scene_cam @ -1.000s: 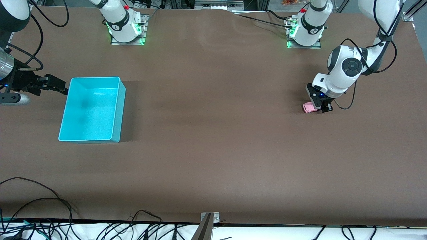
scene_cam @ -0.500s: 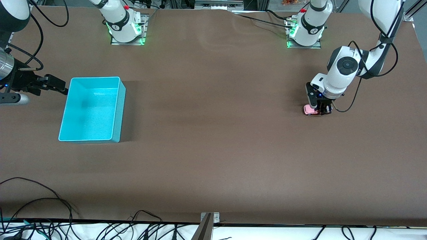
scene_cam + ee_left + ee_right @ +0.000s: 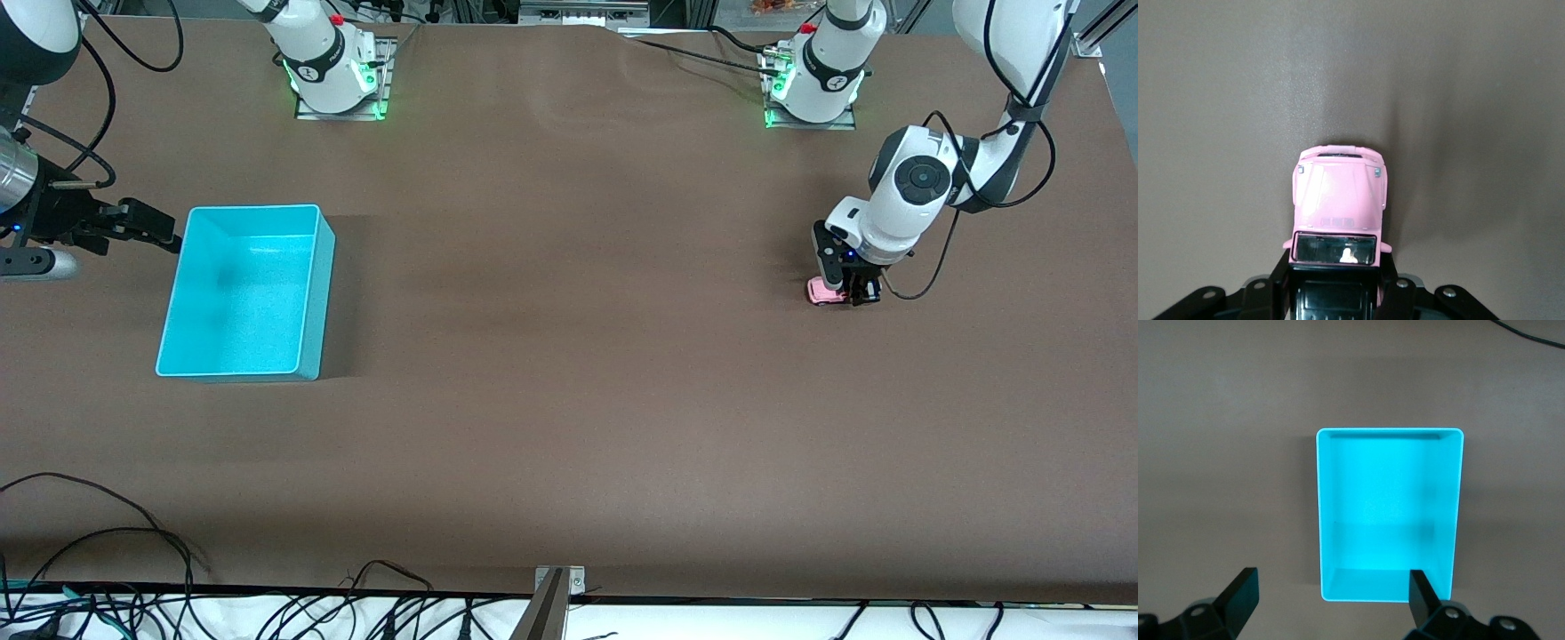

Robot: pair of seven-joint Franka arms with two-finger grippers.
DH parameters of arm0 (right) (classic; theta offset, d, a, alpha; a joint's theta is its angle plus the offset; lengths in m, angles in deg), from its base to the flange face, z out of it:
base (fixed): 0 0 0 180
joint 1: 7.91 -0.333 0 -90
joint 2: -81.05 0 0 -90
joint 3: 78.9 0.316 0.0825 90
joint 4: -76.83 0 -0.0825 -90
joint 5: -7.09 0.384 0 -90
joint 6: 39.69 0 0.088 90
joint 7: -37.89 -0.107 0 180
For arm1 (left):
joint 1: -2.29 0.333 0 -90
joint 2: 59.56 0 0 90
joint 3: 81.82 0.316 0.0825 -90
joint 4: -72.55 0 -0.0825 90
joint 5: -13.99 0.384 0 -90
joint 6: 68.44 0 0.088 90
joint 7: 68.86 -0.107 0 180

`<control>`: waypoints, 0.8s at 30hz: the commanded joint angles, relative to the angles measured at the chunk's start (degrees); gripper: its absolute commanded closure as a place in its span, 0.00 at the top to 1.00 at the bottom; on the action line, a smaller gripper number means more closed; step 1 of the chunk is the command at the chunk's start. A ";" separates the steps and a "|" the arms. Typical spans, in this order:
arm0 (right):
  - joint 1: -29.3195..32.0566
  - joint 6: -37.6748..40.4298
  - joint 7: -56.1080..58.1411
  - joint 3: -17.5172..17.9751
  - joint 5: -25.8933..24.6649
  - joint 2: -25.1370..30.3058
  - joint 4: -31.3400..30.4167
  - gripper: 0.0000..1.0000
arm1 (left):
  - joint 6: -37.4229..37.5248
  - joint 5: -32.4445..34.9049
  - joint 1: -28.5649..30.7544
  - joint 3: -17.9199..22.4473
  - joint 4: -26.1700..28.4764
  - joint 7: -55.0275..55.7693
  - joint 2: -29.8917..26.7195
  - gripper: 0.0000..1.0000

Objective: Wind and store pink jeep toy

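While the left gripper [image 3: 855, 295] sits low at the right of the front view, its fingers [image 3: 1281, 277] are clamped on the rear body of the pink jeep toy [image 3: 825, 291], which rests on the brown counter [image 3: 569, 400] toward the left arm's end. In the left wrist view the jeep's pink hood points away from the gripper and its wheels appear to be on the surface.

At the left edge of the front view, the right gripper [image 3: 147, 224] waits just beside the turquoise bin [image 3: 244, 293], fingers spread wide with nothing between them. The bin is empty and well apart from the jeep.

Probable faults from this state:
- Slip: the grip covers only the rear of a small, smooth body; a drag to wind the wheels could pull the toy out of the fingers.
- Skid: too little downward pressure would slide the wheels without winding them.
- Runaway: once wound and released, the toy may roll off the counter edge.
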 commanded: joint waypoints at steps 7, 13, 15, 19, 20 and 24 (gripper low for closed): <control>0.04 0.25 -0.70 -0.15 0.50 -0.21 0.95 1.00 | -1.63 -2.05 -0.19 0.21 -0.38 0.35 3.27 0.00; 0.04 0.25 -0.70 -0.15 0.50 -0.21 0.95 1.00 | -1.63 -2.05 0.16 0.47 -0.46 0.27 3.35 0.00; 0.04 0.25 -0.70 -0.15 0.50 -0.21 0.95 1.00 | -1.63 -2.05 0.33 0.65 -0.46 0.27 3.35 0.00; 0.04 0.25 -0.70 -0.15 0.50 -0.21 0.95 1.00 | -1.63 -2.31 0.51 1.00 -0.46 0.18 3.35 0.00; 0.04 0.25 -0.70 -0.15 0.59 -0.21 0.95 1.00 | -1.63 -2.58 0.51 1.18 -0.46 0.18 3.35 0.00; 0.04 0.25 -0.70 -0.15 0.59 -0.21 0.95 1.00 | -1.72 -4.07 0.51 1.88 -0.46 -0.35 3.44 0.00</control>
